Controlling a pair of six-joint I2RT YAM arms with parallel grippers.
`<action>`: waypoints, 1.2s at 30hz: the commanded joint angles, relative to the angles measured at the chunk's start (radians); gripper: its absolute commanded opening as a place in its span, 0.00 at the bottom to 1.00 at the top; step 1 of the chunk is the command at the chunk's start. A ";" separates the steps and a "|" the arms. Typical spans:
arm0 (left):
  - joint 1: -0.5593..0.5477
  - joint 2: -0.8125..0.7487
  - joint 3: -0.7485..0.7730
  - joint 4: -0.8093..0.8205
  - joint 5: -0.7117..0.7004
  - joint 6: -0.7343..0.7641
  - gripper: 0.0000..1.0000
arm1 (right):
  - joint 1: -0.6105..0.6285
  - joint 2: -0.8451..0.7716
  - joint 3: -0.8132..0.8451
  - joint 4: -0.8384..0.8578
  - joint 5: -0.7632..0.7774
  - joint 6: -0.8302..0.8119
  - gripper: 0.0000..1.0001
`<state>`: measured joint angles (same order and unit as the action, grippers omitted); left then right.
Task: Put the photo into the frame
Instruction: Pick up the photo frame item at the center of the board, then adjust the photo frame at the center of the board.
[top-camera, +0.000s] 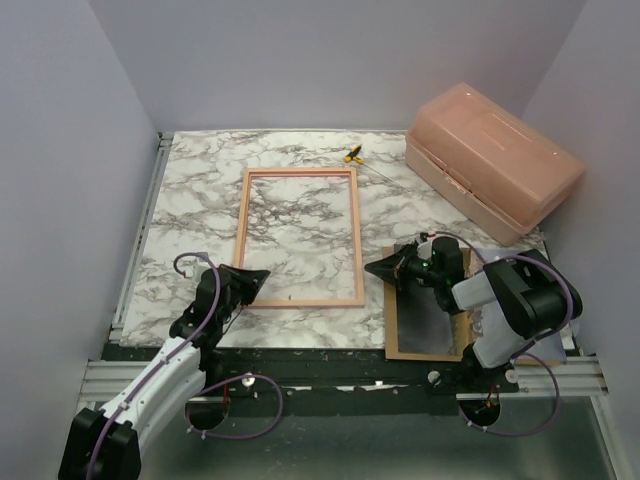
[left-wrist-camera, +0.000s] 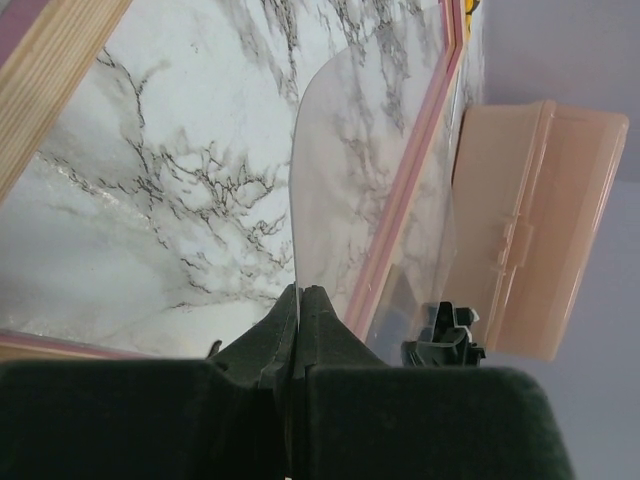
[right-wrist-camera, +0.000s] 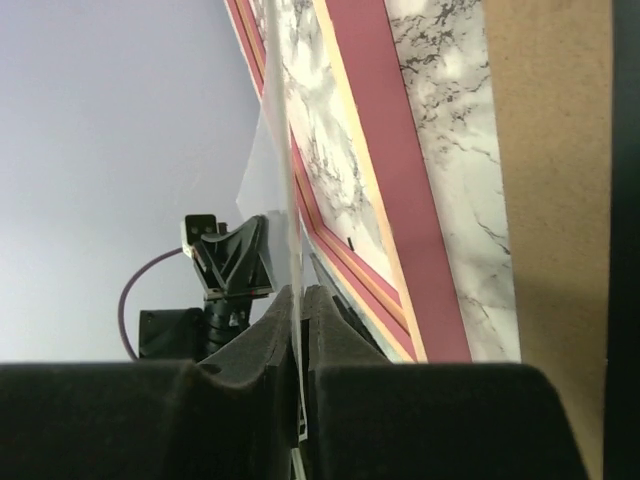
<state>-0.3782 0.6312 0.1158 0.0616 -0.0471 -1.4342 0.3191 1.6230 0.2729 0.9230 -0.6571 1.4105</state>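
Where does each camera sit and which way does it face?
Top external: above and behind the bases, looking down on the table and frame; left arm and right arm show.
Left wrist: on the left arm, facing across the frame toward the salmon box; left gripper shut on a clear sheet.
Right wrist: on the right arm, facing the left gripper; right gripper shut on that sheet.
Shared: both wrist views show sheet and frame.
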 joint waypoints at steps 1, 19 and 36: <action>-0.008 -0.031 -0.022 0.006 0.031 -0.020 0.00 | 0.012 -0.026 0.033 -0.006 0.042 -0.015 0.03; -0.007 0.018 0.136 -0.121 0.083 0.272 0.94 | 0.012 -0.436 0.533 -1.133 0.316 -0.524 0.00; -0.276 0.792 0.786 -0.418 0.231 0.776 0.91 | 0.011 -0.434 1.100 -1.776 0.622 -0.792 0.00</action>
<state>-0.5503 1.2671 0.7685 -0.2127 0.1730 -0.7982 0.3317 1.1931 1.2858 -0.6918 -0.1661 0.6800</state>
